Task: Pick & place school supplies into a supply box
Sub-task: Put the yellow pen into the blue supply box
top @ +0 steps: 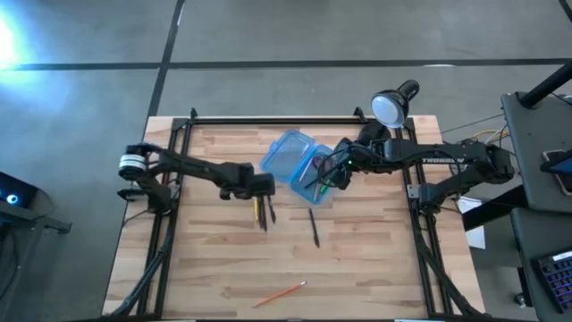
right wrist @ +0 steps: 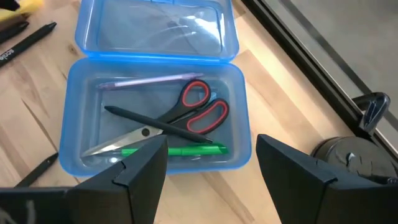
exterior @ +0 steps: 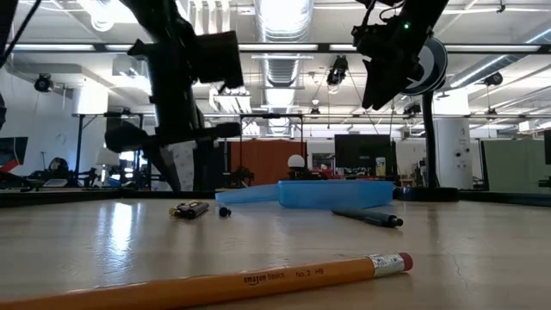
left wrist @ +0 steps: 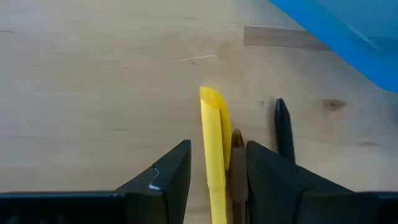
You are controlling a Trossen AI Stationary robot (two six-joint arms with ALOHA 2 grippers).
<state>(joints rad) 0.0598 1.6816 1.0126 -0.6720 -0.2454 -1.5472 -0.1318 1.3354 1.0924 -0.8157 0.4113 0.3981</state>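
Note:
The blue supply box (top: 293,161) lies open near the table's middle. Its lower half (right wrist: 155,118) holds red-handled scissors (right wrist: 186,118), a black pen (right wrist: 149,123), a green pen (right wrist: 186,150) and a pinkish pen (right wrist: 149,81). My right gripper (right wrist: 211,174) hangs open above that half, touching nothing. Left of the box, a yellow pen (left wrist: 213,143) and a brownish one (left wrist: 237,162) lie side by side on the wood. My left gripper (left wrist: 217,165) points down over them, open, one finger on each side. A black pen (left wrist: 284,127) lies just outside one finger.
A dark pen (top: 314,228) lies right of my left gripper (top: 262,197), toward the near edge. An orange pencil (top: 279,293) lies close to the near edge. A black desk lamp (top: 391,105) stands at the far right, behind my right gripper (top: 335,172).

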